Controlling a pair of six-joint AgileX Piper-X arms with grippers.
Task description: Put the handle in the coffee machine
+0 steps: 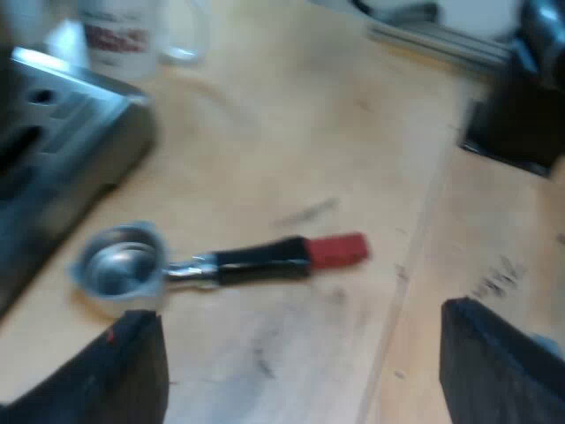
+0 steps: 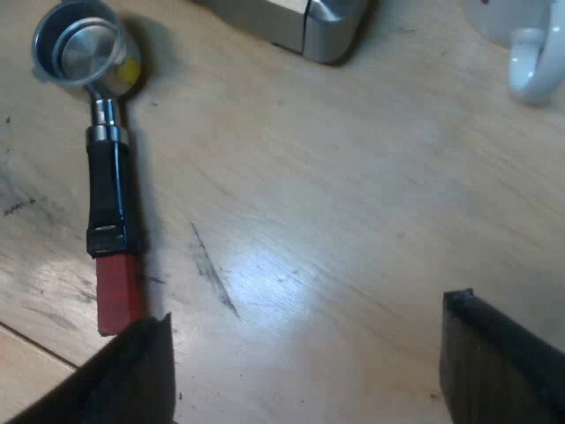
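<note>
The metal holder (image 1: 124,268) lies loose on the wooden table, its basket beside the espresso machine's drip tray (image 1: 62,132). Its dark handle (image 1: 260,261) ends in red (image 1: 337,251). My left gripper (image 1: 300,371) hovers open above the handle, nothing between its fingers (image 1: 124,371). In the right wrist view the holder (image 2: 79,49) lies with its black handle (image 2: 108,190) and red end (image 2: 116,296) pointing toward one finger (image 2: 132,371) of my right gripper (image 2: 305,362), which is open and holds nothing. The machine's corner (image 2: 300,22) is close to the basket.
A white mug (image 1: 128,35) with red print stands past the machine; its handle (image 2: 530,57) also shows near the machine's corner. Part of my right gripper is over the table farther off. Bare wooden tabletop (image 2: 335,203) lies around the holder.
</note>
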